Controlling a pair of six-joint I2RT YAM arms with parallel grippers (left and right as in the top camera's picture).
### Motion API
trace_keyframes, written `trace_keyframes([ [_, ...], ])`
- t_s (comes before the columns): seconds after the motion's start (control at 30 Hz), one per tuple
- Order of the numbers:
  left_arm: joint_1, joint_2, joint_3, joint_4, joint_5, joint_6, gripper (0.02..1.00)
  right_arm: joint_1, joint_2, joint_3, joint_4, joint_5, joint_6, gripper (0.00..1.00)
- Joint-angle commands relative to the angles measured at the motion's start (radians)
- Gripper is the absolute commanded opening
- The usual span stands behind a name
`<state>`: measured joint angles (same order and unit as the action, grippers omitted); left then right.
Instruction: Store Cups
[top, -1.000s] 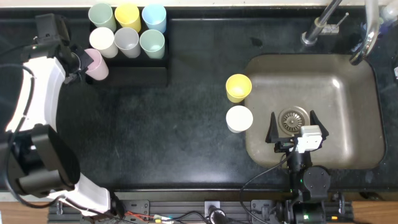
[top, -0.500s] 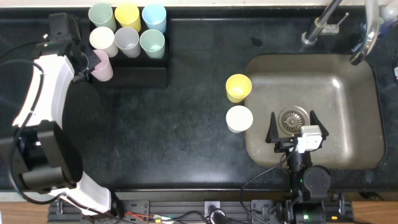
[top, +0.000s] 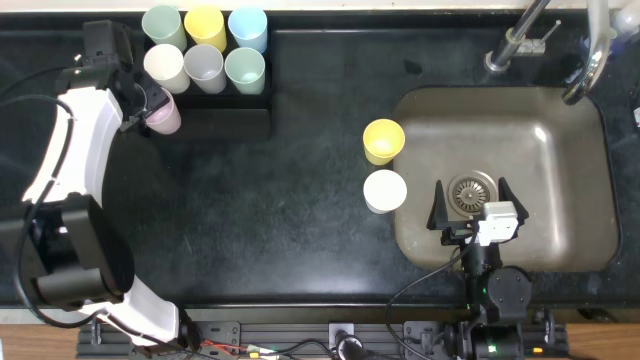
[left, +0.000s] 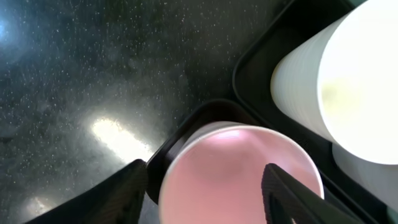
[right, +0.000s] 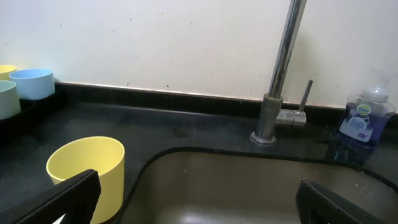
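My left gripper (top: 150, 106) is letting go of a pink cup (top: 164, 113) at the front left corner of the black tray (top: 235, 122). In the left wrist view the pink cup (left: 239, 171) sits between my fingers (left: 118, 199), over a corner of the tray (left: 249, 62) and beside a white cup (left: 336, 81). Several cups stand in the tray (top: 204, 45). On the counter by the sink stand a yellow cup (top: 383, 140) and a white cup (top: 384, 190). My right gripper (top: 472, 200) hangs open over the sink, with nothing in it; the yellow cup (right: 87, 168) is ahead of it.
The steel sink (top: 560, 120) takes up the right side, with a faucet (right: 280, 81) and a blue soap bottle (right: 364, 118) behind it. The black counter (top: 260, 220) lies bare between the tray and the sink.
My left gripper has carried the pink cup a little closer to the tray's front left corner. The right arm has kept still.
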<state>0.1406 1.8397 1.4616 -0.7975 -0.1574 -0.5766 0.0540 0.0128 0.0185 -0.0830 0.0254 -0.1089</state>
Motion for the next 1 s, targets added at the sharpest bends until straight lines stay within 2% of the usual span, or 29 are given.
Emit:
trace_keyframes([
  [0.03,-0.005,-0.024,0.024,-0.019,0.018,-0.004,0.689,0.004,-0.008,-0.014,0.005,-0.006,-0.003,0.998],
  [0.13,-0.006,-0.082,0.024,-0.035,0.063,0.001,0.759,0.004,-0.008,-0.014,0.005,-0.006,-0.003,0.998],
  [0.23,-0.009,-0.154,0.024,-0.051,0.153,0.026,0.886,0.004,-0.008,-0.014,0.005,-0.007,-0.003,0.996],
  [0.3,-0.024,-0.198,0.024,-0.049,0.213,0.080,0.899,0.004,-0.008,-0.014,0.005,-0.006,-0.003,0.998],
  [0.43,-0.102,-0.256,0.025,-0.046,0.223,0.133,0.925,0.004,-0.008,-0.014,0.005,-0.007,-0.003,0.998],
  [0.63,-0.299,-0.249,0.053,-0.028,0.117,0.162,0.945,0.004,-0.008,-0.014,0.005,-0.006,-0.003,0.996],
  [0.87,-0.610,-0.096,0.104,0.018,-0.014,0.188,0.941,0.004,-0.008,-0.014,0.005,-0.006,-0.003,0.998],
  [1.0,-0.726,-0.021,0.129,0.025,-0.016,0.188,0.939,0.004,-0.008,-0.014,0.005,-0.006,-0.003,0.998],
])
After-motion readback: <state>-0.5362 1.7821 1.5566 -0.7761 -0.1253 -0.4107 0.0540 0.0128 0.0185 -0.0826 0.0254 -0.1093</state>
